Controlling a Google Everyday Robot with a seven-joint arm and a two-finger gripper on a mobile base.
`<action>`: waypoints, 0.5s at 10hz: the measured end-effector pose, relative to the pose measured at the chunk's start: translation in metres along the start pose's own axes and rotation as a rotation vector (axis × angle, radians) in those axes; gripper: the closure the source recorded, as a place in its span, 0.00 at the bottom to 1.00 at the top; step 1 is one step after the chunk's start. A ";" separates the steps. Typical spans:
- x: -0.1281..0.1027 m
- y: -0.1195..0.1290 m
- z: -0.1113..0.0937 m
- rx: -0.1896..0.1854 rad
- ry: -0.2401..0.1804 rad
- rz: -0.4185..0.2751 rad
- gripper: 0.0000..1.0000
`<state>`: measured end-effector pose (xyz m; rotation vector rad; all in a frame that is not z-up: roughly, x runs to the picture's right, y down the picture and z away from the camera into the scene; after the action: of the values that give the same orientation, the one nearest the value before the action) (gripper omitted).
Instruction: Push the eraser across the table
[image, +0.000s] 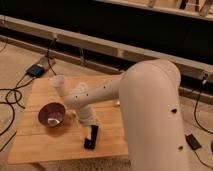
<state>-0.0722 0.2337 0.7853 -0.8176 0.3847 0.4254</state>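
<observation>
I am seeing a purple bowl (51, 115) sitting on the left part of the table (40, 145), just left of the gripper (91, 137), which is hanging low near the front edge. A pale cup (58, 81) is standing by the far left corner. On the floor, a black box (36, 70) is lying past that corner, with cables (11, 97) trailing nearby. A second box (192, 142) is lying on the right.
</observation>
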 end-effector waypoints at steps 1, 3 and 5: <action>-0.002 -0.001 0.000 -0.001 -0.005 -0.005 0.35; -0.011 -0.002 0.001 -0.007 -0.029 -0.033 0.35; -0.018 -0.003 0.004 -0.015 -0.047 -0.053 0.35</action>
<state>-0.0854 0.2307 0.7986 -0.8290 0.3163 0.3980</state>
